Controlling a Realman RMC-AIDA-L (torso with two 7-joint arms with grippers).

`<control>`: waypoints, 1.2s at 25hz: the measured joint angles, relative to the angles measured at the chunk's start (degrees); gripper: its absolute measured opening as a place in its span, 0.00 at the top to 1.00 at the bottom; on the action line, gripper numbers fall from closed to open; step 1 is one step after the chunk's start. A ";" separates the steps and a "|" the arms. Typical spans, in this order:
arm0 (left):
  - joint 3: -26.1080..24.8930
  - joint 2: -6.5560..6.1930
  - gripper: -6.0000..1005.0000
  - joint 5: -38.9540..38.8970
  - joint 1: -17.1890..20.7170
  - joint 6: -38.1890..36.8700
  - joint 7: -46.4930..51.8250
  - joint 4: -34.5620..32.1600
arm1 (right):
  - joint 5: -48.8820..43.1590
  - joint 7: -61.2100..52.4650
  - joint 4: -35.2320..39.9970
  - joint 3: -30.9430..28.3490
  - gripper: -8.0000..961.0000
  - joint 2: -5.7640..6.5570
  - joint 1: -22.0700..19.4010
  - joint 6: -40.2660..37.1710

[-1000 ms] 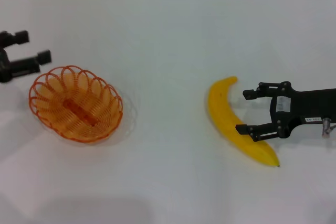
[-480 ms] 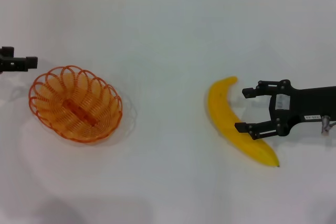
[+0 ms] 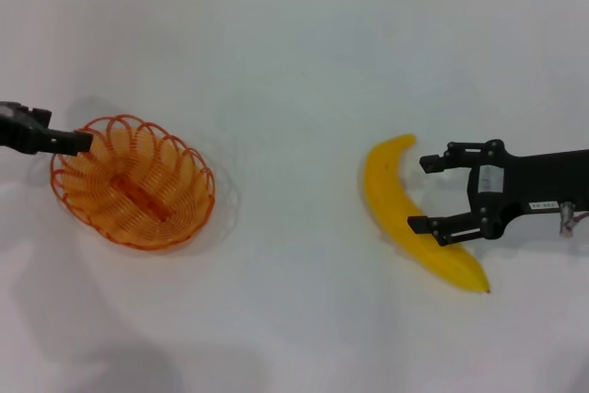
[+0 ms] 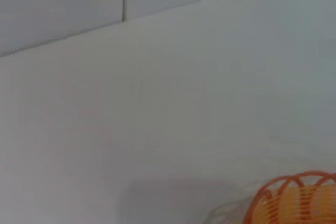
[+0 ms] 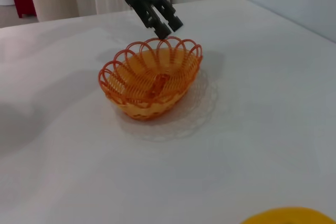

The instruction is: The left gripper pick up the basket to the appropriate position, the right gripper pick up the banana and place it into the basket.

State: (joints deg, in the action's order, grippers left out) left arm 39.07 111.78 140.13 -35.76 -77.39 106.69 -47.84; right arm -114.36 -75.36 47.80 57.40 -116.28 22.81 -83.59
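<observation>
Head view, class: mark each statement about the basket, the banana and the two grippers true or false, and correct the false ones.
1. The banana lies inside the basket. False: it lies on the table, to the basket's right.
2. The right gripper has open jaws at the banana. True.
3. The basket is empty. True.
4. The left gripper is above the banana. False: it is at the basket's left rim.
5. The basket is lifted. False: it rests on the table.

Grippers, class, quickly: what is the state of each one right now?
Left gripper: at the basket rim, holding nothing; open or closed cannot be told.
Right gripper: open, fingers straddling the banana, not yet gripping.
</observation>
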 joint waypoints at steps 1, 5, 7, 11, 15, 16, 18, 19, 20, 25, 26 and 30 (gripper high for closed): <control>-0.01 0.25 0.16 0.49 -0.17 0.34 0.09 0.07 | -0.01 0.00 -0.02 0.03 0.07 0.00 0.01 0.02; 0.54 1.02 0.16 1.89 -0.66 1.99 0.23 0.34 | -0.01 0.00 -0.09 0.08 0.07 0.00 0.03 0.20; 1.04 1.33 0.16 1.95 -0.68 2.85 0.21 0.43 | -0.01 0.00 -0.14 0.09 0.07 0.00 0.04 0.23; 2.63 1.73 0.16 1.98 -0.70 4.23 0.21 0.95 | -0.01 0.00 -0.16 0.08 0.07 0.00 0.05 0.33; 3.46 1.77 0.16 2.00 -0.91 5.56 -0.01 2.25 | 0.00 0.00 -0.17 0.08 0.07 0.00 0.08 0.36; 3.47 1.77 0.16 2.00 -1.03 5.69 -0.10 2.57 | 0.00 0.01 -0.17 0.08 0.07 0.00 0.10 0.36; 3.49 1.77 0.16 2.00 -1.24 5.80 -0.17 3.12 | 0.01 0.01 -0.22 0.11 0.07 0.00 0.14 0.36; 3.50 1.77 0.16 2.02 -1.30 5.95 -0.21 3.27 | 0.02 0.01 -0.29 0.13 0.07 0.00 0.14 0.36; 3.50 1.77 0.16 2.05 -1.32 6.15 -0.23 3.37 | 0.02 0.02 -0.36 0.15 0.07 0.00 0.14 0.36; 3.54 1.77 0.17 2.09 -1.33 6.71 -0.26 3.37 | 0.02 0.04 -0.63 0.18 0.07 0.00 0.19 0.36; 3.54 1.77 0.17 2.09 -1.31 6.72 -0.26 3.37 | 0.03 0.04 -0.63 0.18 0.07 0.00 0.20 0.36; 3.56 1.77 0.17 2.09 -1.23 6.81 -0.51 3.37 | 0.02 0.04 -0.72 0.17 0.07 0.00 0.22 0.36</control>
State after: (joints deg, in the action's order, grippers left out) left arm 42.63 113.55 142.21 -36.98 -70.58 106.18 -44.46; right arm -114.34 -75.32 47.08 57.57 -116.28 23.03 -83.23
